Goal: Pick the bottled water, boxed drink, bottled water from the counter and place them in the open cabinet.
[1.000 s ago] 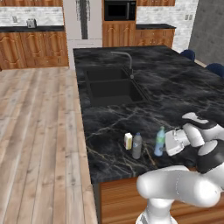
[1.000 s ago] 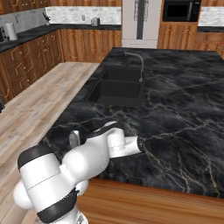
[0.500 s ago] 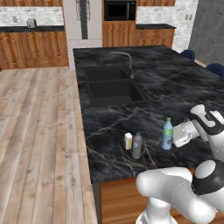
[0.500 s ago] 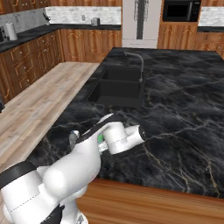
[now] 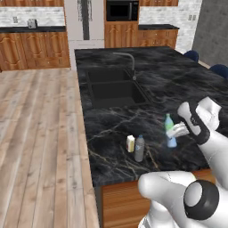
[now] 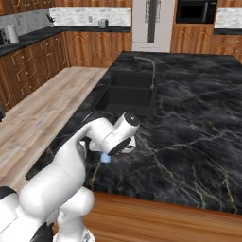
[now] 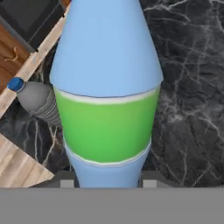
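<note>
Lifted since a second ago, the blue bottled water (image 5: 169,132) hangs above the counter (image 5: 151,84), jaws (image 5: 177,131) clamped just below its green label band. Light, slick plastic; mid-body grip suits it. Grey bottle (image 5: 139,148) and boxed drink (image 5: 130,143) wait.

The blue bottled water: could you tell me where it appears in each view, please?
Left base view: blue bottled water right of centre, at the gripper.
Right base view: its base peeks below the arm, left of centre.
Hand view: centre.
Shared landmark: sink.
</note>
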Available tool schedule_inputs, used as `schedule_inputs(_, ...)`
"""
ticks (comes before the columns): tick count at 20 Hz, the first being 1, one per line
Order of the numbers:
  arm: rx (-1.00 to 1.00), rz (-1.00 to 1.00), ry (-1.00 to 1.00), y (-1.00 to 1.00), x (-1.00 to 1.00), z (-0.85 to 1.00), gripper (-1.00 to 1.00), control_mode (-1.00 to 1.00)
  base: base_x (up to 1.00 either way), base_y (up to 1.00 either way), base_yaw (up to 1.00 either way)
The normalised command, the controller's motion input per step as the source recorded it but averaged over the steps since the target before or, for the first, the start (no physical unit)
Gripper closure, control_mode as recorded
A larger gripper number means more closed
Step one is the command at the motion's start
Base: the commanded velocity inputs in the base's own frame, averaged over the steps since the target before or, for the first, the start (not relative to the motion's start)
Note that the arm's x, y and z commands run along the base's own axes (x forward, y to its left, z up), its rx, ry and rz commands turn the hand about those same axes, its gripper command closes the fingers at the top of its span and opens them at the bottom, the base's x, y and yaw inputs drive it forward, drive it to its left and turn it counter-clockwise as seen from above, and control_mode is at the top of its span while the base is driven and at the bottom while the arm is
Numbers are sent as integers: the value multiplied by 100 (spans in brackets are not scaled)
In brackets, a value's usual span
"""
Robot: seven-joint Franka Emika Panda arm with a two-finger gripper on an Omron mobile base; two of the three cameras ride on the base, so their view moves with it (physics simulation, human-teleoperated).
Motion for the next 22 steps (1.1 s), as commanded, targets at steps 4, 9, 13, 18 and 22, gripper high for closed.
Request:
schedule_inputs(4, -7, -39, 15, 9, 0, 57, 100, -100, 0, 0, 0)
schedule_inputs(9, 0, -35, 4, 14, -9, 70, 100, -100, 0, 0, 0)
schedule_inputs(13, -2, -23, -4, 27, -47, 69, 100, -100, 0, 0, 0)
schedule_inputs(18, -5, -7, -14, 17, -67, 74, 100, -100, 0, 0, 0)
schedule_inputs(22, -11, 0, -17, 7, -58, 56, 100, -100, 0, 0, 0)
